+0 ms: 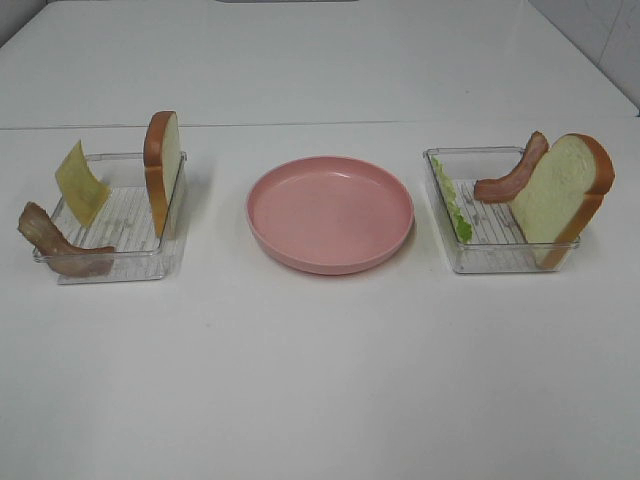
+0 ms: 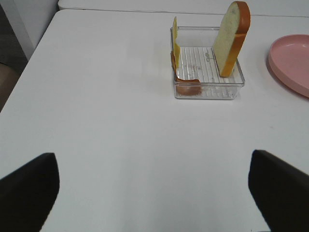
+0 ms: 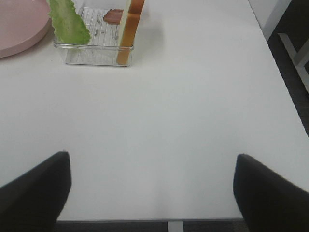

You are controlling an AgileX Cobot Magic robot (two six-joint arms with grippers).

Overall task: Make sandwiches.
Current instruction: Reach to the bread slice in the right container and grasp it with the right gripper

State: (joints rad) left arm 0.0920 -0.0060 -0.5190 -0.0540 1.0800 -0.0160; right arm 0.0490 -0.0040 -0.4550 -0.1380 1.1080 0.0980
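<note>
In the exterior high view, the left clear tray [image 1: 112,266] holds a yellow cheese square [image 1: 80,183], an upright bread slice [image 1: 162,170] and a bacon strip [image 1: 60,245]. The right clear tray [image 1: 500,262] holds a lettuce leaf [image 1: 452,208], a bacon strip [image 1: 512,175] and a bread slice [image 1: 562,195]. Neither gripper shows in that view. My left gripper [image 2: 152,198] is open and empty, well short of its tray [image 2: 212,91]. My right gripper [image 3: 152,193] is open and empty, far from the lettuce [image 3: 70,21] and bread [image 3: 130,29].
A round pink plate [image 1: 330,213] with nothing on it sits between the two trays on the white table. The table's edge shows in the right wrist view, close under the gripper.
</note>
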